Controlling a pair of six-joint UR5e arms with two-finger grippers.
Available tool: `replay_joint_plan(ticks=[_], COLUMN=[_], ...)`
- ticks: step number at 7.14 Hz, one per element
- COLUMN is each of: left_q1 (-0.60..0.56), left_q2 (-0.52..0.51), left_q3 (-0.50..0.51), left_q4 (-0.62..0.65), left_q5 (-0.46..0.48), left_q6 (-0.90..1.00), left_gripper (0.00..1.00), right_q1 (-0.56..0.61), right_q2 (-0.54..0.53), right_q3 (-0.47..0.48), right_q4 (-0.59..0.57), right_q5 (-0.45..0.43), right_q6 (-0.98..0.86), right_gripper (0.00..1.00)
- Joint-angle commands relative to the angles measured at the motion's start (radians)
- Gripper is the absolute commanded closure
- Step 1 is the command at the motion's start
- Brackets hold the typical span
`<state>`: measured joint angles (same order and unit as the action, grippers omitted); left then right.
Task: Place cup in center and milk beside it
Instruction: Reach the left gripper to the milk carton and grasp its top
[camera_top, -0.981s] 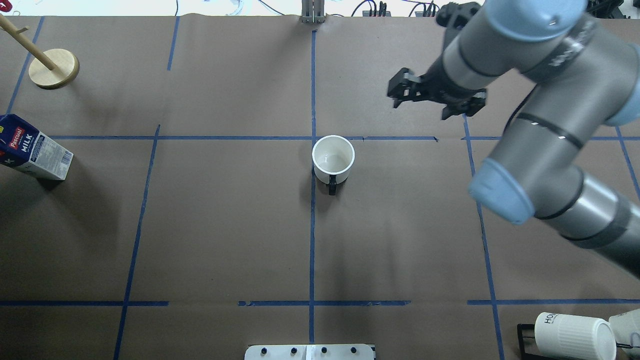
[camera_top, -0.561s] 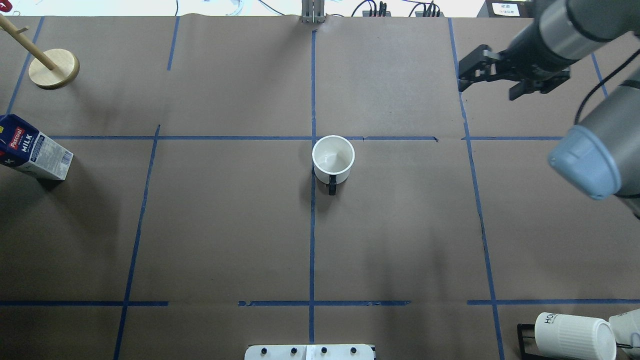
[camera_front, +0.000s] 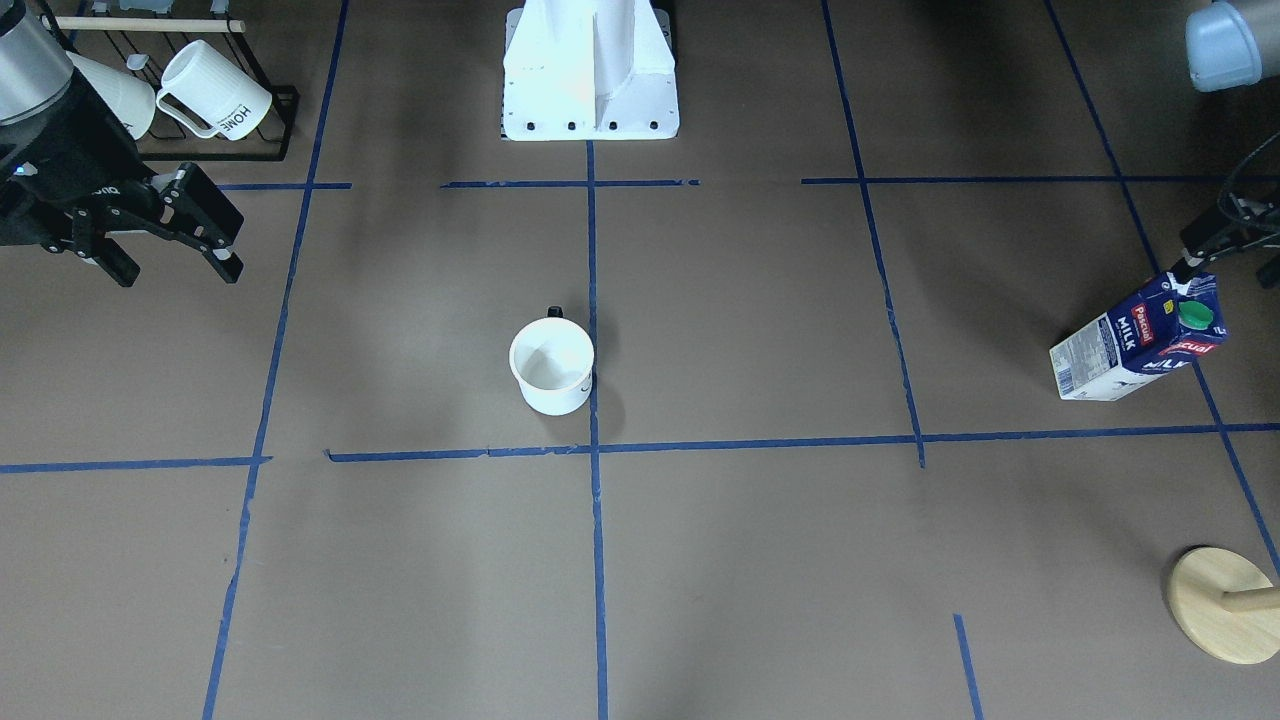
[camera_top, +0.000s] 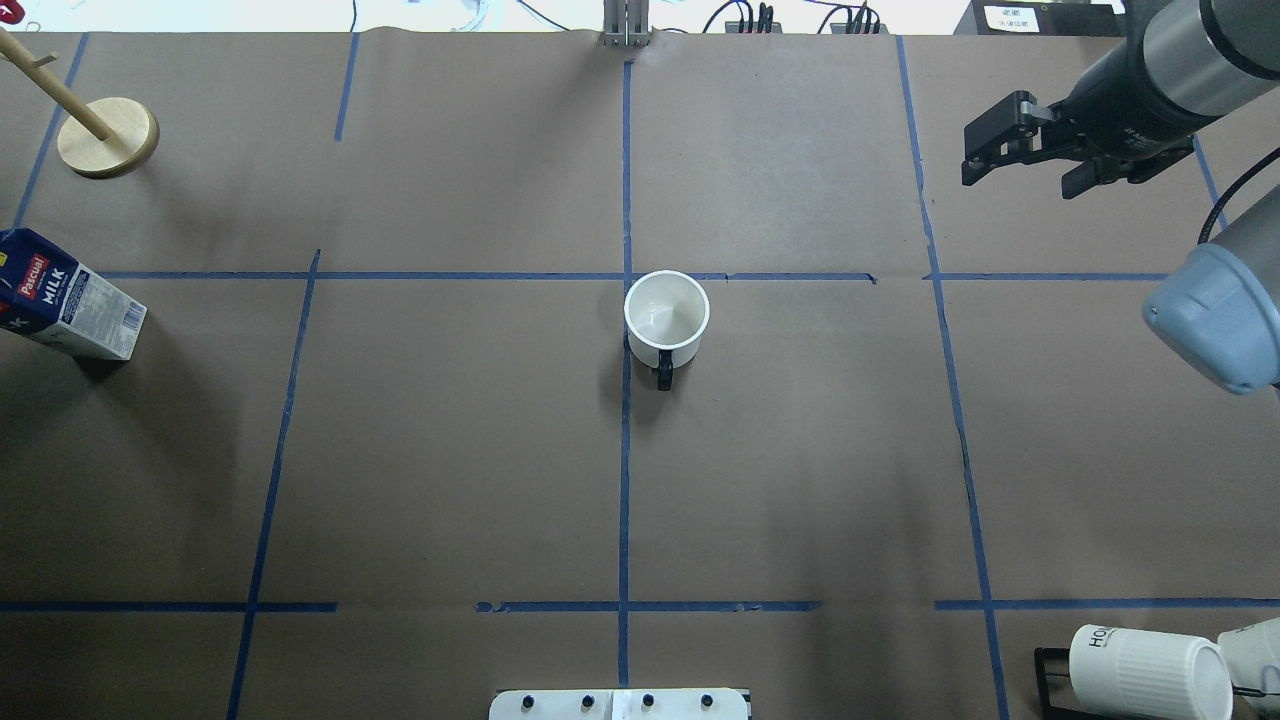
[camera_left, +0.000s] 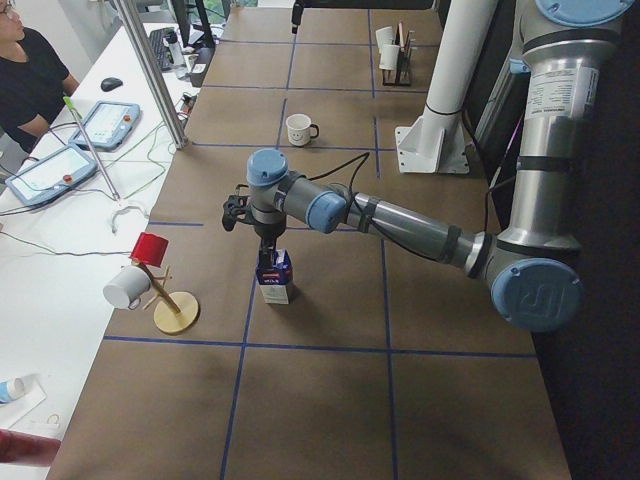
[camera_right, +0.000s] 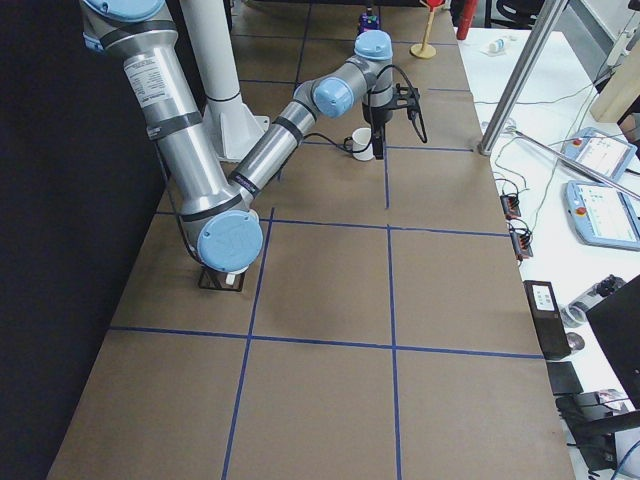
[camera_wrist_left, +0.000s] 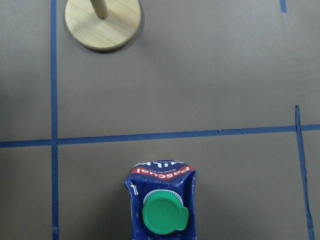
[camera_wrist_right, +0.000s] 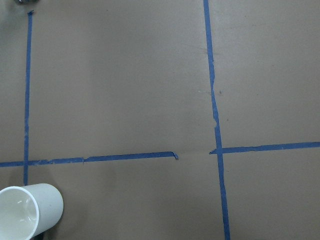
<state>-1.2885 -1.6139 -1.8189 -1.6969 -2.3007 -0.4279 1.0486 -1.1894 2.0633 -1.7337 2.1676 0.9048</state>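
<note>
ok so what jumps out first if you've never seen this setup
The white cup standing alone at the center, handle toward the robot. Then the milk, far off on the robot's left, and the open right hand hanging empty over the right side.

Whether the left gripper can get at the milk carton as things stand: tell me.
Probably yes. The left gripper hangs right above the milk, which shows directly below in the left wrist view with nothing between. The wooden stand base sits well apart, so the way down looks free.
</note>
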Motion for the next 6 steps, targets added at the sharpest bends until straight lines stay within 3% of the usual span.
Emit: replay_joint_plan(ticks=[1,5,6], left_q1=[0.028,0.044,0.044], left_q2=[-0.02,-0.037,-0.037], left_q3=[0.048,0.082,0.084], left_q4=[-0.001,-0.001,-0.001], left_q5=[0.018,0.02,0.02], left_q6=[0.001,0.001,0.0], left_gripper=[0.0,0.0,0.08], right_q1=[0.001,0.001,0.001], right_q2=[-0.001,-0.003,-0.003], right_q3=[-0.003,-0.003,-0.008], right_q4=[0.0,0.0,0.0], right_q5=[0.0,-0.002,-0.003], right_q6=[-0.001,-0.001,-0.001], right_gripper=[0.0,0.0,0.01])
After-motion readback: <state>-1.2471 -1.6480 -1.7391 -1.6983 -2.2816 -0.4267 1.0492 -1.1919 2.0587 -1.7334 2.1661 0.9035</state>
